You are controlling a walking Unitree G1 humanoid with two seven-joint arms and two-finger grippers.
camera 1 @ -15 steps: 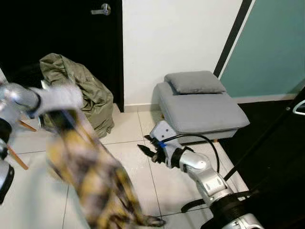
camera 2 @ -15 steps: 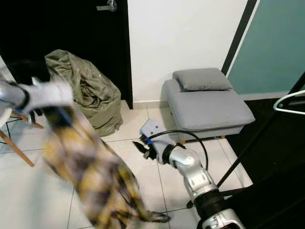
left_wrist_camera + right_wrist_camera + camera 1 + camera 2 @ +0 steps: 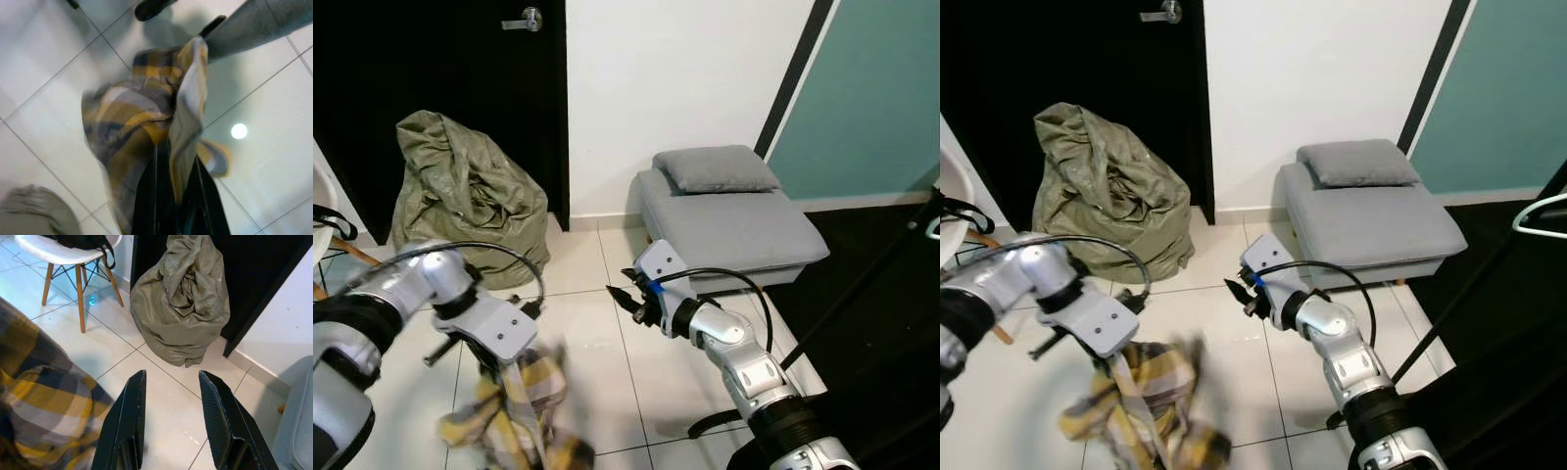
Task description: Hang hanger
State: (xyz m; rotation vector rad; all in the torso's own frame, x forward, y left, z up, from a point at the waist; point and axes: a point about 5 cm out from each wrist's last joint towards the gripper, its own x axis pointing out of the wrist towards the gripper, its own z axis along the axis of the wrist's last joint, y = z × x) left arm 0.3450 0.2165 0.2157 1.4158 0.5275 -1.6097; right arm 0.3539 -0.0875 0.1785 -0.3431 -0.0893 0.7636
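I see the yellow plaid garment (image 3: pixel 1141 401) hanging low over the white tiled floor (image 3: pixel 597 333), bunched and motion-blurred, its lower folds close to the tiles; whether a hanger is inside it I cannot tell. My left pincer (image 3: pixel 1121 364) is clamped on the cloth: in the left wrist view the two black fingers (image 3: pixel 146 196) sit tight together with the fabric pinched between them and draping down past them. The left arm reaches in from the left side, bent at the elbow, with a black cable looping above it.

My right pincer (image 3: pixel 619 297) hangs free over the floor, to the right of the garment and apart from it. In the right wrist view its fingers (image 3: pixel 128 416) stand spread with bare tile between them and nothing held.

Beyond the garment, an olive-green sack (image 3: pixel 460 191) slumps against the black door (image 3: pixel 440 88). A white chair (image 3: pixel 68 254) with wooden legs stands left of it. To the right, a grey cushioned footstool (image 3: pixel 729 225) sits by the white wall, a small grey pillow (image 3: pixel 715 166) on top.
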